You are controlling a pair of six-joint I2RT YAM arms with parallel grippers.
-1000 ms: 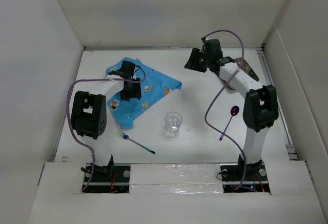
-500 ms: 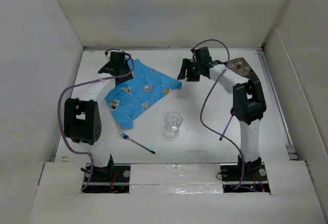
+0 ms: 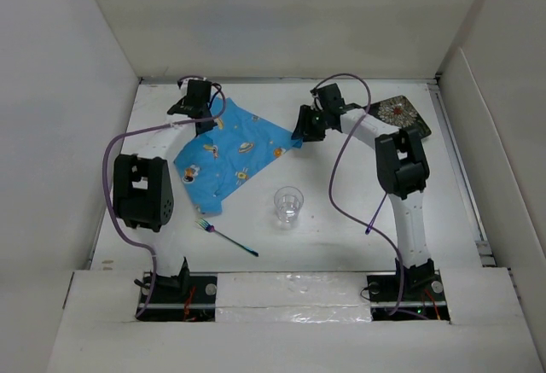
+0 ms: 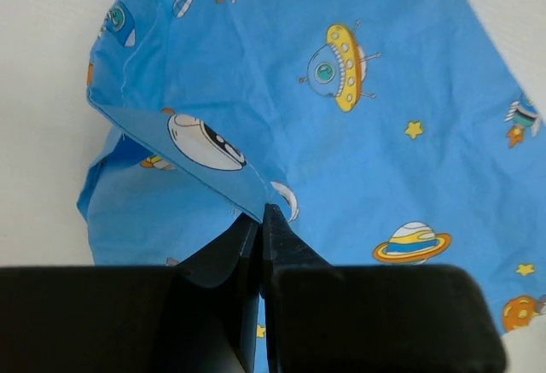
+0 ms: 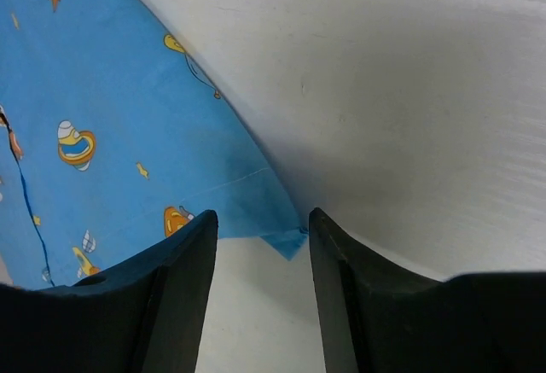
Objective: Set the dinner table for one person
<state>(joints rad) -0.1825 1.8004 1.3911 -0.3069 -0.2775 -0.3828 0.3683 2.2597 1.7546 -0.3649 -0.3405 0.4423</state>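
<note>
The step in hand is spreading the placemat (image 3: 235,151). It lies rumpled on the far-left part of the dinner table (image 3: 452,219), its near-left part folded over on itself.

The left gripper (image 4: 262,215) sits at the cloth's far-left corner with its fingers pinched tight on a folded edge of the fabric. The right gripper (image 5: 262,219) is at the cloth's right corner with its jaws spread apart and the blue tip lying between them. It grasps nothing yet, and whether a pad touches the cloth I cannot tell.

By my judgement the next move calls for the right fingers to come down and close on that corner. Both arms can then draw apart and pull the fold flat — gently, so the left pinch does not slip.

The glass (image 3: 288,205) stands near the centre, the fork (image 3: 227,237) lies near left, the patterned plate (image 3: 399,113) sits far right, and a spoon (image 3: 375,218) shows partly behind the right arm — none of them placed yet.
</note>
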